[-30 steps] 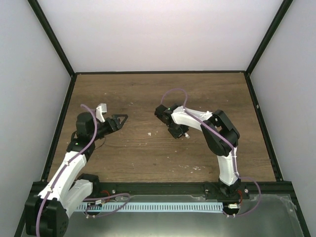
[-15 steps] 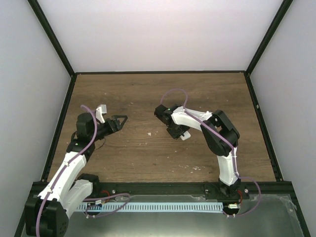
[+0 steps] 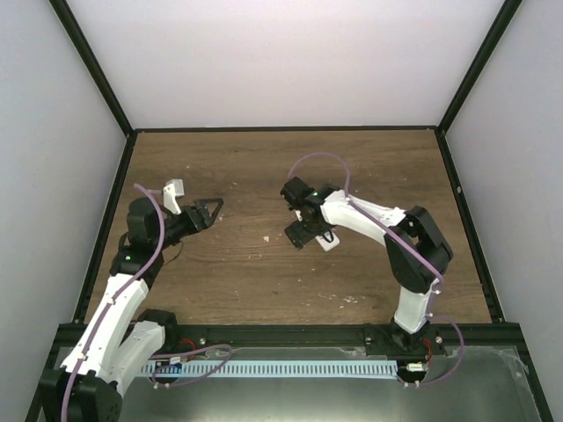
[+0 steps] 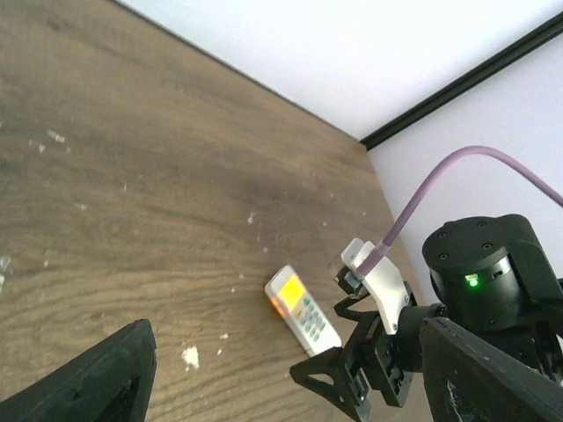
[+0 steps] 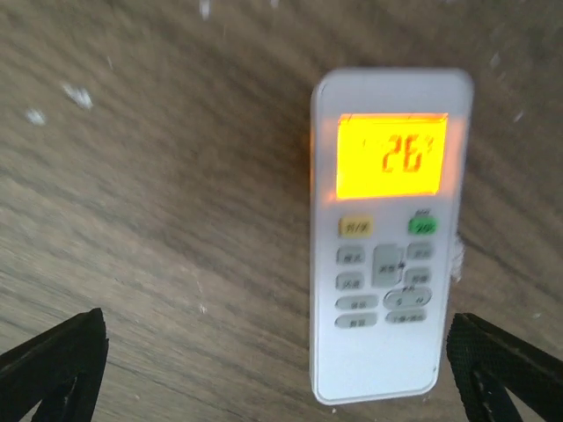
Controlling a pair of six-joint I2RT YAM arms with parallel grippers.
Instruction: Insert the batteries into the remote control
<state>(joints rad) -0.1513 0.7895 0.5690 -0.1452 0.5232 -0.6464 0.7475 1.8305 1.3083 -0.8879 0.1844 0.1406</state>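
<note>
The right pincer (image 5: 277,365) hangs over the wooden table (image 5: 158,176) with its two fingers spread wide apart, clamped on nothing. The remote control (image 5: 391,237) lies flat and face up on the wood with its button end between them, its small screen lit orange. The left pincer (image 3: 209,211) is off to the left, well apart from the remote, its fingers also apart with nothing between them.

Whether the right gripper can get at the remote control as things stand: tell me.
Probably yes. The right gripper hovers directly above the remote control, jaws wide open; the remote lies face up on the table, display lit, with nothing between them.
</note>
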